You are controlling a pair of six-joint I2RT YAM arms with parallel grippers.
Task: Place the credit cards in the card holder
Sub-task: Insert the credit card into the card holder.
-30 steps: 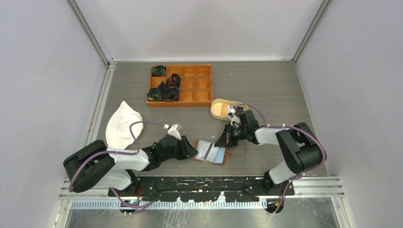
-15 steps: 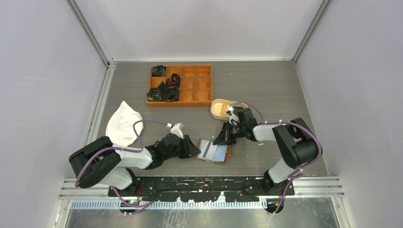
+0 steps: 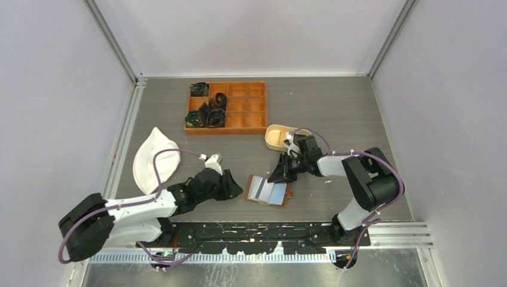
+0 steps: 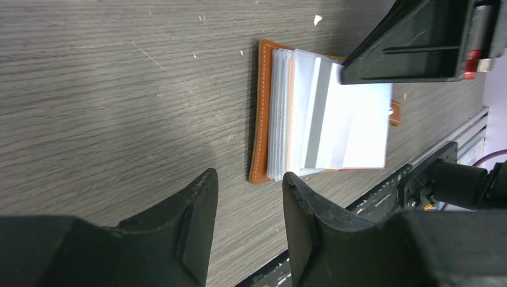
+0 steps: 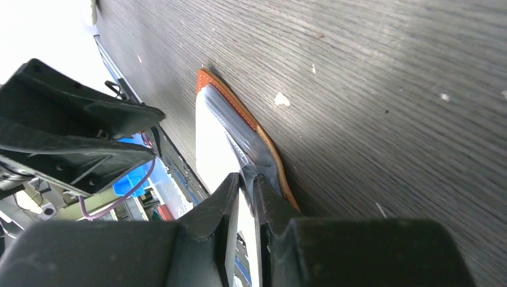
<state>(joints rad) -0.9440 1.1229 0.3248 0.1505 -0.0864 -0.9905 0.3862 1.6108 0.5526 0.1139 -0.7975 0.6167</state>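
The brown leather card holder (image 3: 286,196) lies open on the table near the front edge, with its clear sleeves fanned out. A pale blue-white credit card (image 3: 267,191) with a grey stripe lies across it, and shows in the left wrist view (image 4: 353,125). In that view the holder's brown edge (image 4: 260,119) is just beyond my left gripper (image 4: 248,179), which is open and empty. In the top view the left gripper (image 3: 236,190) is just left of the holder. My right gripper (image 3: 280,175) is slightly open at the edge of a clear sleeve over the holder (image 5: 272,158).
An orange compartmented box (image 3: 246,107) with dark rolled items stands at the back. A beige oval tray (image 3: 276,139) sits just behind the right gripper. A white cloth cap (image 3: 152,160) lies at the left. The black front rail (image 3: 251,230) runs close to the holder.
My left arm has drawn back to the left, and its gripper is a little farther from the holder. The right gripper has shifted slightly away from me and has opened a little over the holder.
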